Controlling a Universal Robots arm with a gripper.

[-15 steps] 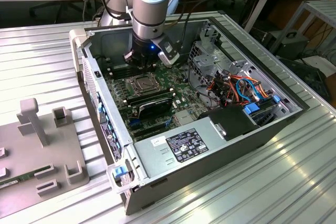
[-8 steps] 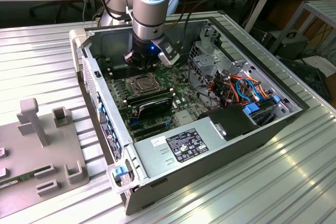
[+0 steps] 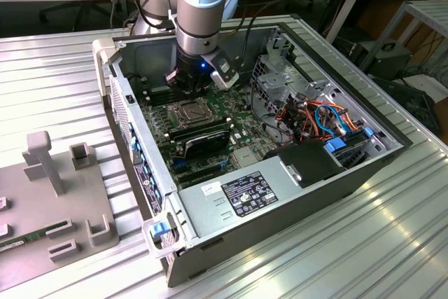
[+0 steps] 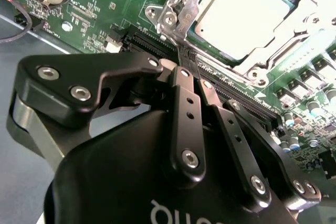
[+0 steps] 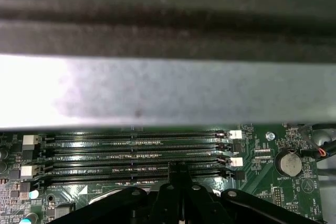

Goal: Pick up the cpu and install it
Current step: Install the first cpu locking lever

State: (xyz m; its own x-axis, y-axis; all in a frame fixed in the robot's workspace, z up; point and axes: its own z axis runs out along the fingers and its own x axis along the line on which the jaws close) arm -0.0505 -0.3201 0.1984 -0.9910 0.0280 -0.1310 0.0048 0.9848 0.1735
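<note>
From my station I saw the gripper [image 3: 187, 83] hanging low inside the open computer case [image 3: 364, 173], just above the motherboard [image 3: 231, 127] and close to the case wall at the far side of the exterior view. In both wrist views its black fingers [image 4: 185, 85] were pressed together with no gap that I could see, clenched on nothing; their tips [image 5: 178, 169] stood over the rows of long memory slots [image 5: 136, 153], and whether they touched the board I could not tell. The cpu [image 4: 242, 11] lay in its socket, its pale metal top showing in the second wrist view inside the silver socket frame [image 4: 178, 11], which lay down around its edges. The chip sat just beside the fingertips, apart from them. In the exterior view the socket [image 3: 190, 110] appeared as a dark square with a metal frame directly below the arm's wrist. A round coin battery [image 5: 288, 163] sat on the green board off to one side of the slots. Outside the case, on the ribbed metal table [image 3: 56, 68], a grey fixture tray [image 3: 49, 201] stood at the exterior view's left, with a green memory stick [image 3: 28, 237] lying on it near the edge.
</note>
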